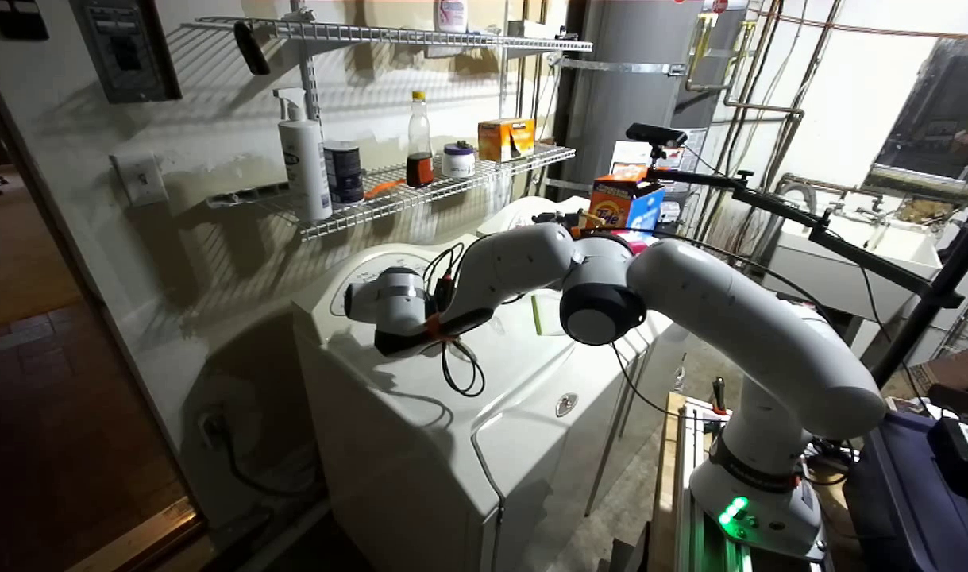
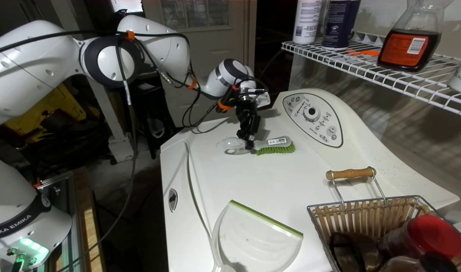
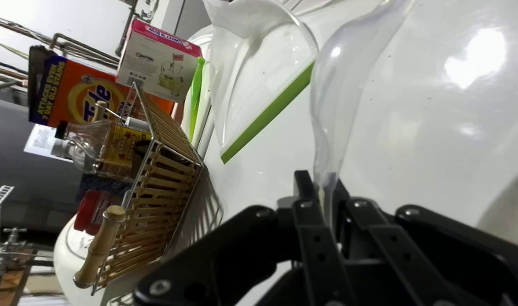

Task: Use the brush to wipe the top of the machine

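Clutching the brush (image 2: 277,145) by its clear handle (image 2: 232,143), my remote gripper (image 2: 250,143) is clamped tight toward the left and far side of the white machine (image 2: 260,179), seen in an exterior view. Green bristles (image 2: 276,150) face down; whether they touch the top, I cannot tell. Nearer lies a clear dustpan (image 2: 260,238); to the right, the round dial (image 2: 312,112); rightmost and near, a wood-slatted basket (image 2: 357,221).

I hold the grey-and-clear plastic brush (image 2: 267,144) over the white boxy machine (image 2: 260,181), green bristles down. In an exterior view its handle points toward nine o'clock; the dial (image 2: 311,112) lies toward one-thirty.
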Available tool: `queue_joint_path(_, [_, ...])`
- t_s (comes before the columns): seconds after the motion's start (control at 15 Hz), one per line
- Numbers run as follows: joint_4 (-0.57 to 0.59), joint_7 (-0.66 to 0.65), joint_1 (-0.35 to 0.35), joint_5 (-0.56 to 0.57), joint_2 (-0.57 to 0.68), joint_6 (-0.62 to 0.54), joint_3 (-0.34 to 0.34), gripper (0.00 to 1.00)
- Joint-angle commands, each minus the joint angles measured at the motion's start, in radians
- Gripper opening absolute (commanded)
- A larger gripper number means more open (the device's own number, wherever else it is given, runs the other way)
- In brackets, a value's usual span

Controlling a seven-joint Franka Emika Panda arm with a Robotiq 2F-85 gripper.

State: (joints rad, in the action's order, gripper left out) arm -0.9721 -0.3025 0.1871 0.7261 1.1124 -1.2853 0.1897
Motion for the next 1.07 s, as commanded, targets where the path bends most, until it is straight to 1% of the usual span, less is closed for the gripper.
queue_joint_path(0.0, [0.146,0.177,-0.062,0.005,0.088,0.066,0.003,0.03])
queue_joint_path(0.2, [0.174,0.290,-0.107,-0.008,0.138,0.093,-0.005,0.03])
queue_joint_path(0.33, [0.191,0.323,-0.123,-0.014,0.169,0.120,-0.005,0.03])
queue_joint_path(0.6, [0.214,0.321,-0.125,-0.014,0.196,0.235,0.011,0.03])
queue_joint_path(0.8, [0.187,0.296,-0.119,-0.009,0.195,0.336,0.017,0.03])
queue_joint_path(1.0, [0.155,0.257,-0.121,-0.017,0.201,0.366,0.020,0.03])
